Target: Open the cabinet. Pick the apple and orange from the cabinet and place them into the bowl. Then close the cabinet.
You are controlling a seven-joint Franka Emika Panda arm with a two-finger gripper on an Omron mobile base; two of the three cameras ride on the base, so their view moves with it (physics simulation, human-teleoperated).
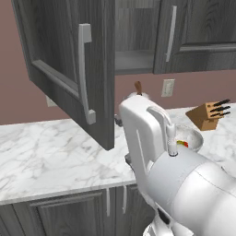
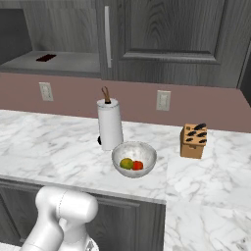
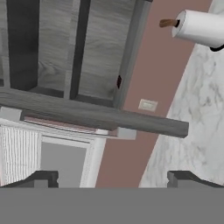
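The cabinet (image 1: 133,55) has its left door (image 1: 69,69) swung wide open over the counter, long silver handle (image 1: 84,73) facing out; its right door (image 2: 166,34) is closed. The speckled bowl (image 2: 134,156) sits on the marble counter in front of the paper-towel roll. In it lie the red apple (image 2: 138,165) and a yellow-green fruit, the orange (image 2: 126,163). In the hand view my gripper (image 3: 113,179) is open and empty, looking at the open door's edge (image 3: 131,120) and its handle (image 3: 65,127) close ahead. My arm hides part of the bowl (image 1: 193,138) in the left base view.
A white paper-towel roll (image 2: 110,122) stands behind the bowl, and a wooden knife block (image 2: 193,141) is to its right. A small dark red object (image 2: 46,58) lies on the cabinet shelf. Two wall outlets (image 2: 163,99) sit on the brown backsplash. Lower cabinets (image 1: 69,212) run under the counter.
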